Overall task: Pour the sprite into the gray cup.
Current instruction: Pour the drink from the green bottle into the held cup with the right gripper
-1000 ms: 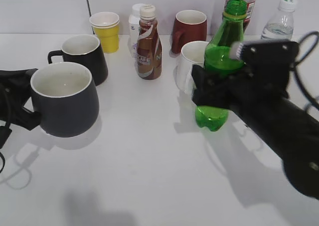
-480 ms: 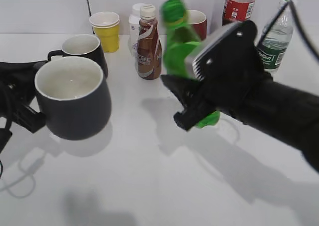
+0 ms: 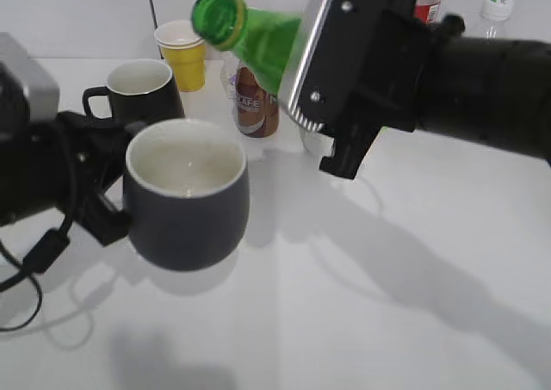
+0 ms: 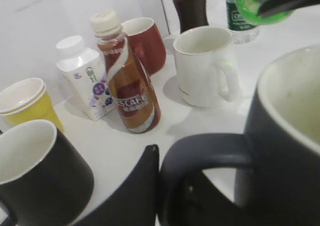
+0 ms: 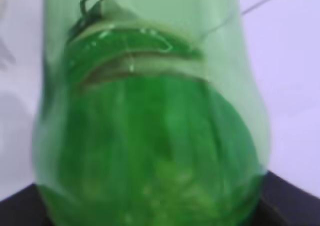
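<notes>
My right gripper (image 3: 331, 106) is shut on the sprite (image 3: 250, 33), a green bottle without a cap, lifted and tilted so its open mouth points left, above and behind the gray cup (image 3: 188, 205). The sprite fills the right wrist view (image 5: 150, 136); its base shows at the top right of the left wrist view (image 4: 260, 4). My left gripper (image 3: 103, 205) is shut on the gray cup's handle (image 4: 205, 156) and holds the cup upright a little above the table. The cup's cream inside (image 4: 295, 101) looks empty.
Behind stand a black mug (image 3: 142, 97), yellow paper cups (image 3: 182, 52), a brown coffee bottle (image 3: 256, 106), a white carton (image 4: 82, 76), a white mug (image 4: 205, 66), a red mug (image 4: 145, 41), a cola bottle (image 4: 190, 6) and a water bottle (image 3: 491, 11).
My right gripper has lifted the sprite and tipped it further left, mouth toward the gray cup. My left gripper has carried the gray cup right, toward the middle.
</notes>
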